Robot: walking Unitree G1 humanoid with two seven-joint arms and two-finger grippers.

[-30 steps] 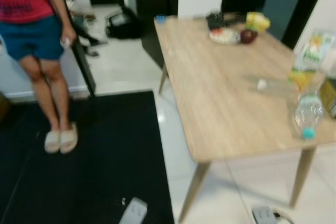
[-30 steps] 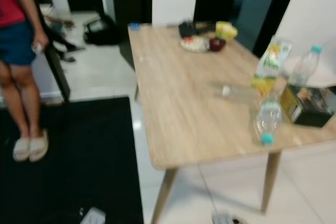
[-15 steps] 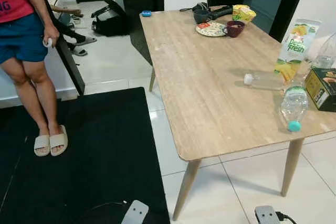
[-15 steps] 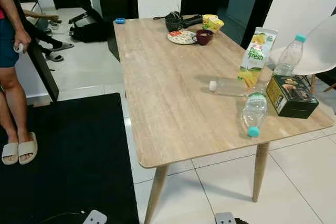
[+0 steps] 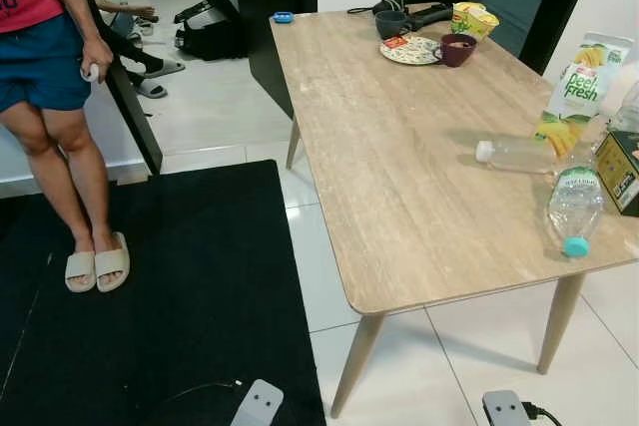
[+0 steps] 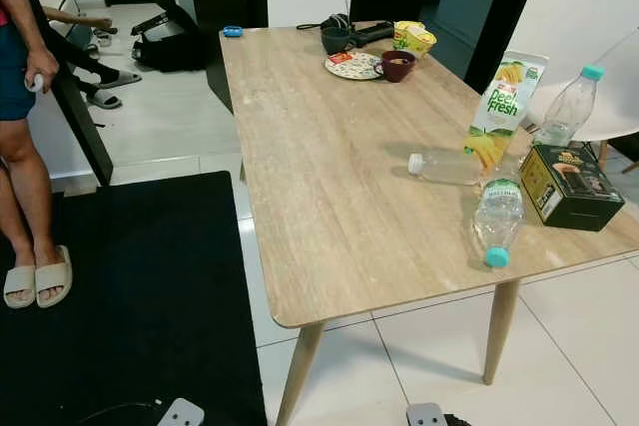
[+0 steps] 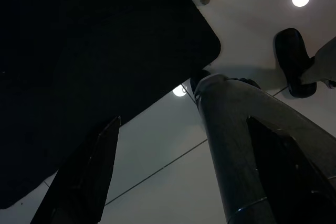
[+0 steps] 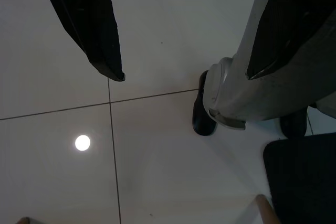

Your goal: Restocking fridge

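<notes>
Both arms hang over white tiled floor [image 8: 157, 171]: left gripper [image 7: 184, 182] and right gripper [image 8: 184, 40] spread wide, empty. Black rug [image 5: 180, 286] abuts near corner of light wooden table [image 6: 329, 197]. Clear plastic bottle with teal cap [image 6: 496, 218] lies near front edge; juice carton [image 6: 497, 107] behind. Person in blue shorts [image 5: 60, 97] stands on rug.

Right claw [image 8: 184, 40] hangs over white tiled floor [image 8: 63, 182], fingers apart, nothing between them. Robot's grey leg [image 8: 247, 93] and black foot [image 8: 202, 114] stand below. Black rug corner [image 8: 304, 182] nearby; round light reflection [image 8: 82, 142] on tile.
</notes>
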